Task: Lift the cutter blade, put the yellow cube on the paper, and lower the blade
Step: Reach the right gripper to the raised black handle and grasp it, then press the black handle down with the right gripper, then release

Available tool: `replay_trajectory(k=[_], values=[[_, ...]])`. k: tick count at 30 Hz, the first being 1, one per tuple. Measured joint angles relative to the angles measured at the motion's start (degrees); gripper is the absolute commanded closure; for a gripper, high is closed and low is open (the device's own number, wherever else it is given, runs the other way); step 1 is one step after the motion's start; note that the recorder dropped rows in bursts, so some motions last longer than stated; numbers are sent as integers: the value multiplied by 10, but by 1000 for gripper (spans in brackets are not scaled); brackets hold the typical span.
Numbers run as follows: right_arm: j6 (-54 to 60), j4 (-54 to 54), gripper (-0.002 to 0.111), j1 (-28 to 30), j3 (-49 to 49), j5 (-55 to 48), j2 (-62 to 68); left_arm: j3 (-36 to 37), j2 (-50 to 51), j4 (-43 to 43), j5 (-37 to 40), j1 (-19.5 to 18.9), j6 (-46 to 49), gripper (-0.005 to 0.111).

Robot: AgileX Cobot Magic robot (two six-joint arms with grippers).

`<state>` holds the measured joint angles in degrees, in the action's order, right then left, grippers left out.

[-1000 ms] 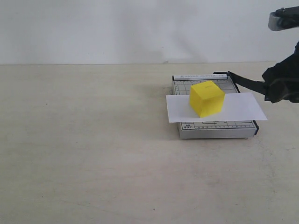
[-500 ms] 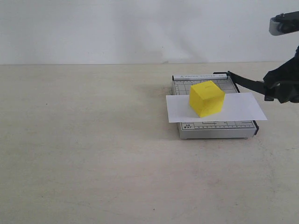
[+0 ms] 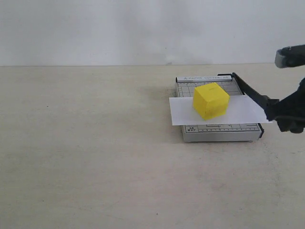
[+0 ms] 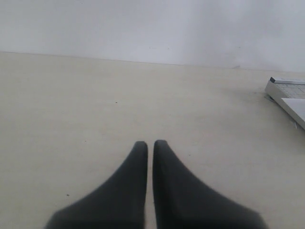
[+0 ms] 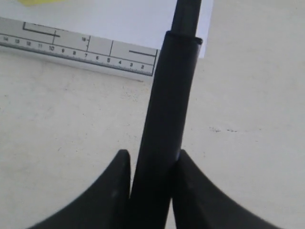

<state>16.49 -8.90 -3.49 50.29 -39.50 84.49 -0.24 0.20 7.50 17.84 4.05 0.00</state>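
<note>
The yellow cube (image 3: 210, 100) sits on the white paper (image 3: 238, 113), which lies across the grey gridded cutter base (image 3: 209, 132). The black cutter blade (image 3: 248, 90) is still raised over the base's right edge, its thick handle (image 5: 167, 109) clamped between my right gripper's (image 5: 151, 157) fingers. In the exterior view that right gripper (image 3: 281, 112) is at the far right, just off the base's front corner. My left gripper (image 4: 150, 143) is shut on nothing, hovering over bare table, with the cutter base's corner (image 4: 286, 88) far off to one side. It does not show in the exterior view.
The beige table (image 3: 95, 152) stretches wide to the left of the cutter. A plain white wall (image 3: 119, 28) closes the back. The ruler edge of the base (image 5: 71, 45) and a corner of the paper (image 5: 119, 19) show in the right wrist view.
My right gripper has dropped down and forward with the handle, swinging the blade from a raised slant to a lower one, still off the base. The cube and paper stay put.
</note>
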Motion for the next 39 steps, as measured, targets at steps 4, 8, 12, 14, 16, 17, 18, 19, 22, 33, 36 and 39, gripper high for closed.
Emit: replay_trajectory(k=[4,8,12,14,16,17,18,19,22,33,36,39], values=[[0,-18,103,0,-63,73,0,0,0,0,0,0,0,102],[5,-32,103,0,-111,142,-1,0,0,0,0,0,0,102],[9,-40,103,0,-141,189,-1,0,0,0,0,0,0,102],[11,-45,103,0,-152,205,-1,0,0,0,0,0,0,102],[11,-49,103,0,-162,221,-1,0,0,0,0,0,0,102],[11,-50,103,0,-165,228,-1,0,0,0,0,0,0,102],[12,-52,103,0,-170,236,-2,0,0,0,0,0,0,102],[12,-53,103,0,-173,243,-2,0,0,0,0,0,0,102],[13,-55,103,-1,-180,255,-2,0,0,0,0,0,0,102],[33,-97,103,-2,-182,280,58,0,0,0,0,0,0,102],[39,-102,103,-2,-182,281,61,0,0,0,0,0,0,102],[40,-102,103,-2,-182,281,62,0,0,0,0,0,0,102]])
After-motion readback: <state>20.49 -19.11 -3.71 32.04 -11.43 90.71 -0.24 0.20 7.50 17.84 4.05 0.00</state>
